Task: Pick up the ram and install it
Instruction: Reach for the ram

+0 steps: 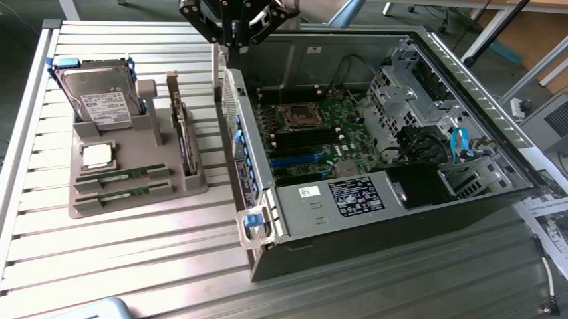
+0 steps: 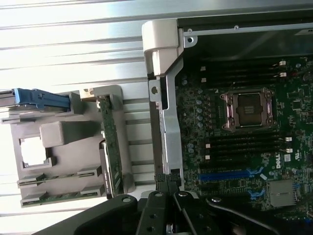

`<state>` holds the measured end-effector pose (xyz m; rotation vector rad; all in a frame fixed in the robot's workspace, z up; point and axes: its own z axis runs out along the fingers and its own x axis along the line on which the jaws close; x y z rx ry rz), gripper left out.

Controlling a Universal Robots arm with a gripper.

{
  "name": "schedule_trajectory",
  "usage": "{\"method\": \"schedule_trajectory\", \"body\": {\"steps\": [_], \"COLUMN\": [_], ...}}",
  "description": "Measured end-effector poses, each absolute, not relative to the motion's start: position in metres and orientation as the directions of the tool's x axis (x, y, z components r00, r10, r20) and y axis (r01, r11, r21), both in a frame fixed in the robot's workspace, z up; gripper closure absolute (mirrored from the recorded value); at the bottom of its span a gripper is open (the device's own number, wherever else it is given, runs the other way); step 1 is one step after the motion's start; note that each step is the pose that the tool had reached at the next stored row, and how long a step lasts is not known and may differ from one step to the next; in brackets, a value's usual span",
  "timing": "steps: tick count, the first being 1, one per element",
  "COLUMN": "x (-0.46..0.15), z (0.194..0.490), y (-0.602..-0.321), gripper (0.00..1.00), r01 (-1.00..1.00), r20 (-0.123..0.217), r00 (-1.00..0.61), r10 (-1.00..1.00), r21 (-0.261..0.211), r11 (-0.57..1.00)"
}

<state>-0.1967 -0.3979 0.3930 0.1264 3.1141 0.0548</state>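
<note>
Ram (image 1: 120, 174) (image 2: 58, 177): a green stick lying flat in a slot of the grey holder (image 1: 133, 145), at the holder's 6 o'clock end in the exterior view. Its long axis runs about 9 to 3 o'clock, with the 3 o'clock end pointing toward the computer case (image 1: 461, 126). A second stick (image 1: 114, 195) lies just beside it at 6 o'clock, parallel and in its own slot.

Surface: a slatted aluminium table (image 1: 133, 266), with the slats also running 9 to 3. The holder sits at 9 o'clock of the case, near it but apart.

Room: desks and other gear past the table at 3 o'clock, with printed sheets (image 1: 546, 216) lying on the table top on that side.

Also on the holder:
- hard drive (image 1: 98, 93), propped up at the 12 o'clock end
- square processor chip (image 1: 96, 155), between the drive and the ram
- expansion card (image 1: 182, 133), standing on edge along the 3 o'clock side

The case lies open, with its motherboard (image 1: 310, 133) facing up.

Gripper (image 1: 234, 41) (image 2: 167, 183): the jaws are pressed together and hold nothing. It hangs at 12 o'clock in the exterior view, over the case wall nearest the holder and well apart from the ram.
</note>
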Motion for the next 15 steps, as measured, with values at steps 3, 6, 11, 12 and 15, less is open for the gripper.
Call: {"method": "schedule_trajectory", "body": {"steps": [3, 6, 11, 12, 15], "x": [-0.2, -0.202, -0.207, -0.208, -0.213], "z": [0.393, 0.393, 0.393, 0.393, 0.393], "y": [-0.398, -0.398, -0.398, -0.398, -0.398], "gripper": [0.9, 0.9, 0.9, 0.9, 0.9], "r01": [0.081, 0.081, 0.081, 0.081, 0.081], "r20": [-0.023, -0.023, -0.023, -0.023, -0.023], "r00": [-0.996, -0.996, -0.996, -0.996, -0.996], "r10": [0.081, 0.081, 0.081, 0.081, 0.081], "r21": [0.036, 0.036, 0.036, 0.036, 0.036], "r11": [0.996, 0.996, 0.996, 0.996, 0.996]}}
